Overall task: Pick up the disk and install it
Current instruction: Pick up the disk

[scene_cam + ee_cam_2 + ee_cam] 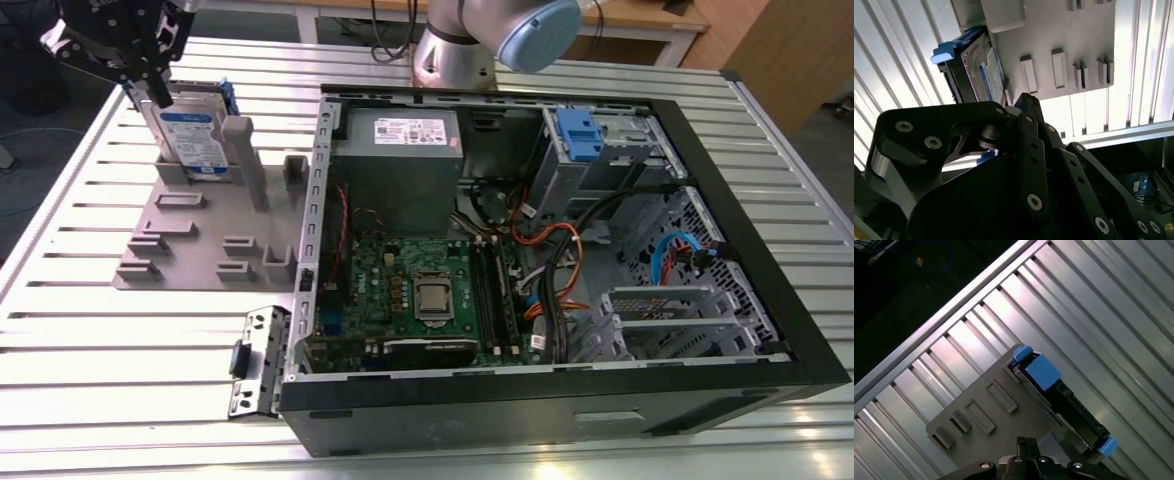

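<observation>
1. The slatted metal table [80,300] carries everything. The arm [461,40] is based at its far edge.
2. The open computer case [801,340] lies on its side on the exterior view's right. A grey power supply [396,165] sits in it. A drive cage [627,150] with a blue bracket [577,130] fills the far corner.
3. A grey holder plate [174,240] lies flat on the table just beside the case, on the exterior view's left.
4. The gripper [147,80] hangs over the far end of that plate. It is right at the top edge of the disk, and part of it crosses in front of the disk's upper corner. The gripper is fully shut, with nothing in it.
5. The disk [194,135] stands upright on its edge in a slot of the plate, between grey posts, with its label facing the near side. In the first wrist view, its narrow top edge [1064,400] shows with a blue rail at each end. It is well apart from the drive cage.
6. By my judgement the pick-up step is still to be done. The disk has not left its holder, and nothing is installed.
7. The grasp calls for a square hold on the disk's flat faces, clear of the blue rails. The lift should go straight up, so the disk does not catch on the posts.
</observation>
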